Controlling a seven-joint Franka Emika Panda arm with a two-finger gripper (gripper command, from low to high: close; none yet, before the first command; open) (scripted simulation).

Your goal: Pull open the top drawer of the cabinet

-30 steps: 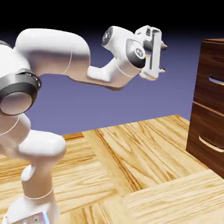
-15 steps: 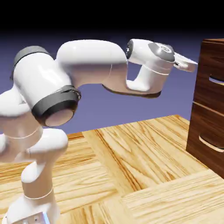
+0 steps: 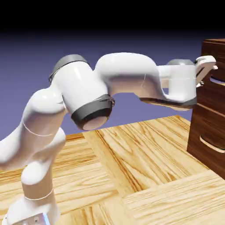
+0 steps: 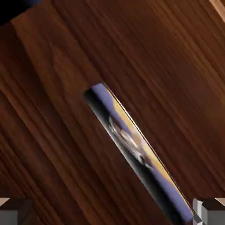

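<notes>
From my remote station I observe the fingers (image 4: 16, 212) released: the tips stand wide apart, with nothing gripped. They are positioned near the front of the top drawer (image 3: 211, 94), which is the upper drawer of the cabinet (image 3: 192, 136), at the exterior view's right. The drawer front sits flush in the cabinet.

In the hand view, the top drawer's handle (image 4: 138, 147) runs diagonally from near the middle to the lower right. Its lower end appears just beside the right-hand tip in that view; I cannot tell whether they touch. The handle's surface is reflective.

Obstructions: the hand covers part of the upper front in the exterior view, and the wrist (image 3: 182, 83) overlaps the cabinet's edge. Below is the lower drawer (image 3: 197, 125), also flush, with a pale curved handle (image 3: 212, 145). Light wood flooring (image 3: 132, 154) extends between the arm's base (image 3: 33, 208) and the cabinet.
</notes>
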